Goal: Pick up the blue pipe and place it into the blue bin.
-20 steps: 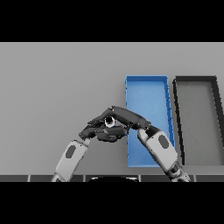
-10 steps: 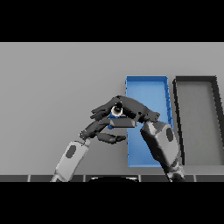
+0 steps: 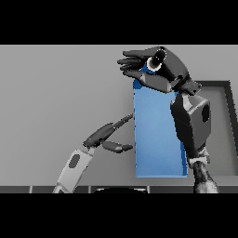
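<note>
Head view, left to right: my left hand point(image 3: 103, 135) sits low over the table point(image 3: 56, 93), just beside the left wall of the blue bin point(image 3: 158, 139). Its fingers are straight and slack, and it holds nothing. One fingertip reaches about to the bin's left edge; I cannot tell if it touches.

Next comes the bin itself, a long blue tray running away from me. Its floor shows bare where I can see it.

Above the bin's far end is my right hand point(image 3: 155, 69), raised high, with the forearm crossing the bin's right side. Its fingers and thumb are curled round the pipe point(image 3: 152, 65). I see only a round pale end with a dark hole and a bit of blue beside it; the rest is hidden inside the grip. So the pipe is in the air, in my right hand, over the far end of the bin.

At the far right, partly behind the arm, is a dark bin point(image 3: 223, 125), touching or just beside the blue one.

As I judge progress: the pick is done, the carry looks nearly done, and what is left is to lower the pipe into the blue bin and let go. The release is not yet made.

Count: one pipe, one blue bin, one dark bin, two hands.
</note>
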